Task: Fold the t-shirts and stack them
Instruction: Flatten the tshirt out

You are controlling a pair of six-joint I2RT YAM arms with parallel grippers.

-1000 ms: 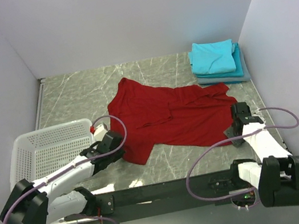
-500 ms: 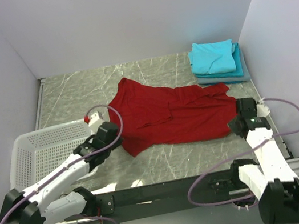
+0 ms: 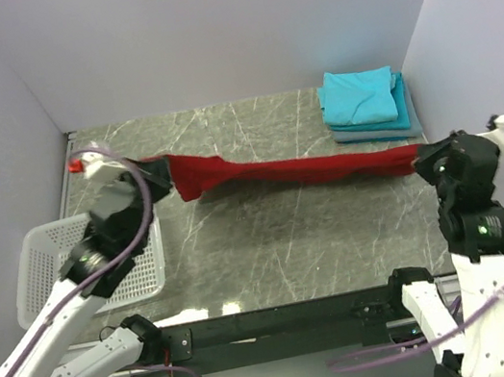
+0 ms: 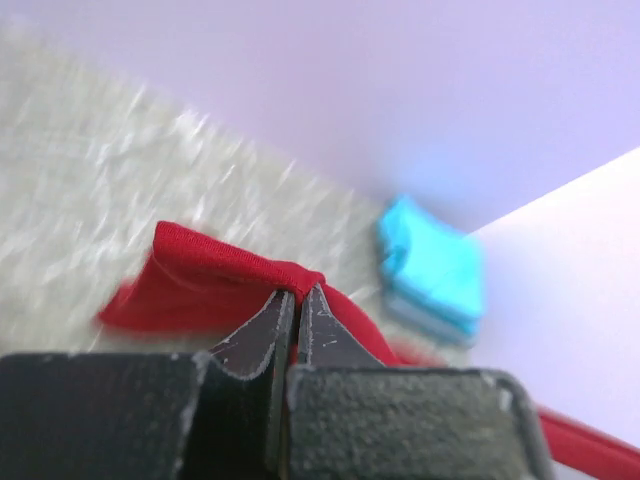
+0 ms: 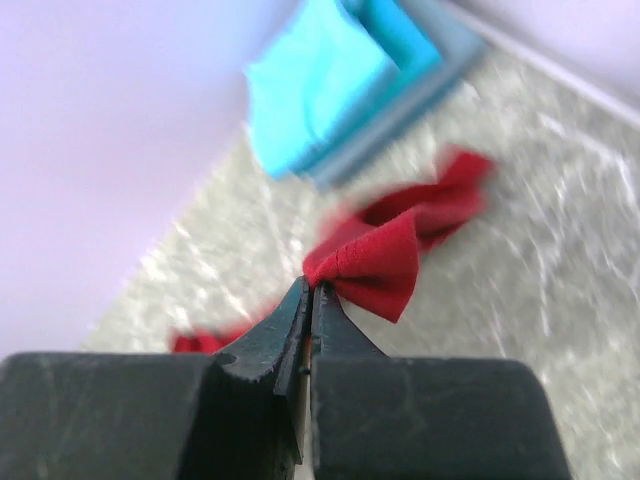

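Observation:
The deep red t-shirt [image 3: 297, 169] hangs stretched in a narrow band above the marble table, held at both ends. My left gripper [image 3: 164, 175] is shut on its left end, which bunches at the fingertips in the left wrist view [image 4: 215, 275]. My right gripper [image 3: 423, 158] is shut on its right end, which fans out at the tips in the right wrist view [image 5: 375, 262]. The folded turquoise and grey-blue t-shirts [image 3: 364, 102] lie stacked at the back right corner; they show in the left wrist view [image 4: 432, 268] and the right wrist view [image 5: 350, 80].
A white lattice basket [image 3: 47, 273] stands at the left, partly under my left arm. Lilac walls close in the table at the back and both sides. The marble tabletop [image 3: 290, 240] lies below the lifted shirt.
Both arms rose and swung outward, lifting the red t-shirt off the table and pulling it from a spread heap into a taut band.

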